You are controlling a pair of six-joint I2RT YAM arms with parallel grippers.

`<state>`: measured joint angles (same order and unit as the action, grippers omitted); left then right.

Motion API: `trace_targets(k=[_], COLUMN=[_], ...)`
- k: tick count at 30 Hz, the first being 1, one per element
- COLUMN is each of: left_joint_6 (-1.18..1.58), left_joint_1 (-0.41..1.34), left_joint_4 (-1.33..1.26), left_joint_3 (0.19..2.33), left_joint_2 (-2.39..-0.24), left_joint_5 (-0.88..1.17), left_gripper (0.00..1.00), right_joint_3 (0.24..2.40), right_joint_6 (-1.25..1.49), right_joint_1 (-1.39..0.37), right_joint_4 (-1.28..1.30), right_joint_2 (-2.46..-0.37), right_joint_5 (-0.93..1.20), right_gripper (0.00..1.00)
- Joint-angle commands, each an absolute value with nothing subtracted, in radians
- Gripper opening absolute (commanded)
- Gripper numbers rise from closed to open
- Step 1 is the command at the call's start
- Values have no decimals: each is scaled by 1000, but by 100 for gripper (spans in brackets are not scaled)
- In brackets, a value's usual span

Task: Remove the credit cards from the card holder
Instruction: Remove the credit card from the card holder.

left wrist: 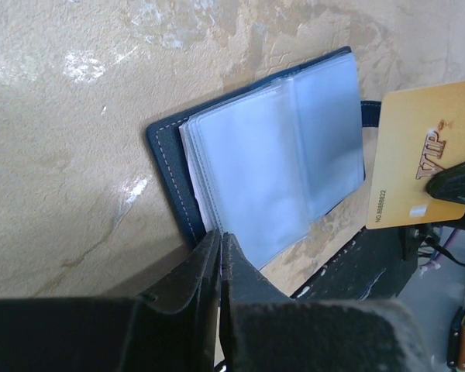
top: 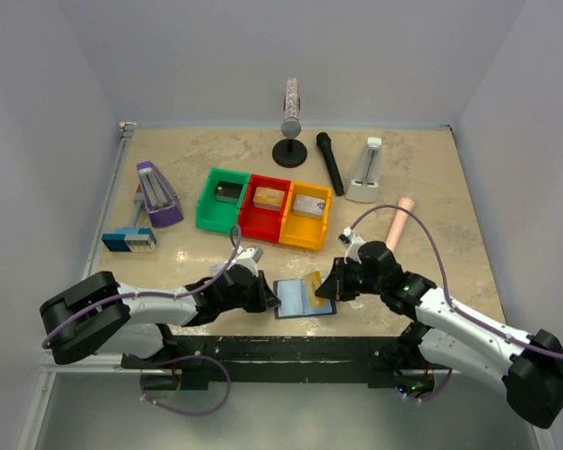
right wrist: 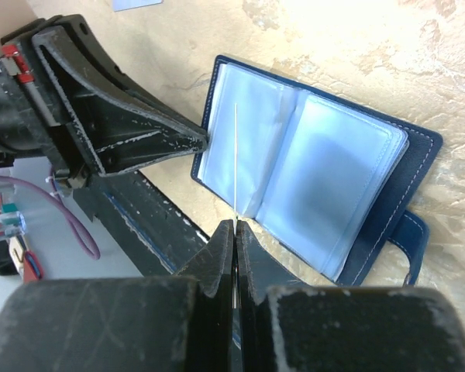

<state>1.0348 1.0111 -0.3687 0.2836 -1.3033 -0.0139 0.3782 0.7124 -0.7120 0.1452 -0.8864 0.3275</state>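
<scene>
- My right fingers (right wrist: 235, 229) are clamped on the gold card (left wrist: 418, 155), clear of the holder (right wrist: 318, 170), at its right edge.
- My left fingers (left wrist: 219, 239) are together, tips at the holder's left edge on the counter (left wrist: 62, 170).

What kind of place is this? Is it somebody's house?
Probably a robot testing lab, not a house: two robot arms bolted to the table, plain pale walls boxing it in, and the right pincer holding a gold card.
</scene>
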Motion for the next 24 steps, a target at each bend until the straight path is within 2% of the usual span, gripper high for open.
trace_targets(k=[1, 5, 7, 13, 17, 24], left_joint_6=[973, 940, 939, 942, 916, 913], left_joint_1=[1014, 1014, 1014, 1008, 1003, 1000], left_joint_4=[-330, -299, -290, -337, -426, -459], left_joint_3=[342, 394, 405, 354, 279, 186], left_joint_2=[-1240, -1180, -1140, -974, -873, -740], left_joint_5=[-20, -5, -5, -28, -20, -35], left_gripper=[13, 32, 38, 50, 57, 67], right_joint_3=[446, 472, 479, 460, 420, 393], right_joint_6=[643, 604, 591, 568, 603, 732], right_joint_1=[-710, -710, -709, -710, -710, -710], right_joint_4=[279, 347, 359, 289, 154, -90], right_joint_2=[-812, -764, -749, -712, -698, -732], right_joint_5=[285, 281, 288, 406, 553, 661], right_gripper=[0, 0, 0, 0, 0, 0])
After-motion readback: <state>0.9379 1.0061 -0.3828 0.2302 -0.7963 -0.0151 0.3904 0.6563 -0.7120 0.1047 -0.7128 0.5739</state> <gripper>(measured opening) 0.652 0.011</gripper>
